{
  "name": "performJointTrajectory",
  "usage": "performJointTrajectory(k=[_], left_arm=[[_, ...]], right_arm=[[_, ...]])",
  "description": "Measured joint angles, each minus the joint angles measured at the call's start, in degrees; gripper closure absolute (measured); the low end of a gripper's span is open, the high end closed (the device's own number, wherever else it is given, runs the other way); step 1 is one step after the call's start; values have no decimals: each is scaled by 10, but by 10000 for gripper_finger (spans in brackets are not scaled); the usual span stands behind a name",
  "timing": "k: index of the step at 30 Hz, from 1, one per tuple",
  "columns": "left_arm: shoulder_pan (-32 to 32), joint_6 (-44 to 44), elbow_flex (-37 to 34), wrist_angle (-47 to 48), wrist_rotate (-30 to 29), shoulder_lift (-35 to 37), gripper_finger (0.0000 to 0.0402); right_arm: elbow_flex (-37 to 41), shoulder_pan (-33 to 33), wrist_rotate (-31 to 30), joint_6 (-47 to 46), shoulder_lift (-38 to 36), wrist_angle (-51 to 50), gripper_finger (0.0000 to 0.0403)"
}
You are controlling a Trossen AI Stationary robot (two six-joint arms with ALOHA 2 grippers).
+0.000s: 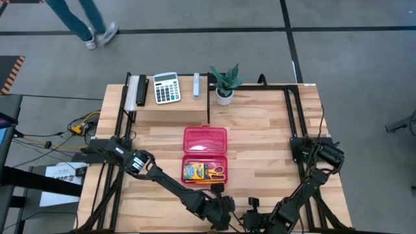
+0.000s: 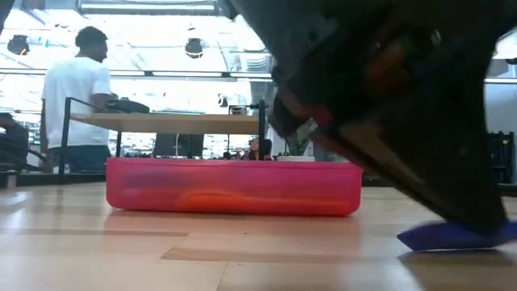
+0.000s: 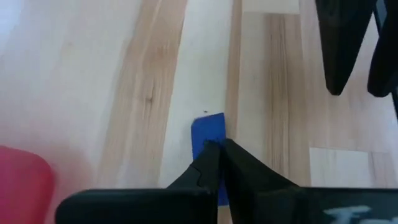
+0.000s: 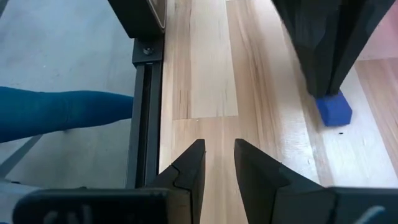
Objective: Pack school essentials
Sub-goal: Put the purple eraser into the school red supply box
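The tiny blue eraser (image 3: 208, 129) lies flat on the table near its near edge, to the right of the pink case, as the low view shows (image 2: 456, 235). My left gripper (image 3: 216, 148) stands over it, shut. My right gripper (image 4: 219, 148) hovers close by on the right, open, holding nothing. The open pink pencil case (image 1: 205, 151) rests mid-table; the crayon box (image 1: 193, 172) and yellow-handled scissors (image 1: 215, 171) lie in its near half. An orange shape (image 2: 218, 199) glows through the case wall. In the high view the arms hide the eraser. My left gripper comes down on the eraser from above, slanting. Its shut fingertips (image 3: 210, 155) sit on the eraser's top face (image 3: 209, 134), near the middle. The eraser stays flat on the table (image 4: 334, 109). Whether any of it is pinched between the fingers, I cannot tell.
A white calculator (image 1: 166, 88), a potted plant (image 1: 225, 83) and small items stand on the raised shelf at the far edge. Black frame rails (image 4: 144, 74) run along the table's sides. A person's blue-clad leg (image 4: 62, 115) is beside the table; another person (image 2: 77, 93) stands in the room.
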State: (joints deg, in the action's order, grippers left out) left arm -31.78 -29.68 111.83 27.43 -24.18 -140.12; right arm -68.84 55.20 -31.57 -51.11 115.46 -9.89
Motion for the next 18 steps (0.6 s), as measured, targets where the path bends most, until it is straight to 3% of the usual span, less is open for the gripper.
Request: performJointTrajectory(k=[18], left_arm=[[-8,-1,97,161,-55,1,401]], right_arm=[[0,0,0,1,0,-6,295]])
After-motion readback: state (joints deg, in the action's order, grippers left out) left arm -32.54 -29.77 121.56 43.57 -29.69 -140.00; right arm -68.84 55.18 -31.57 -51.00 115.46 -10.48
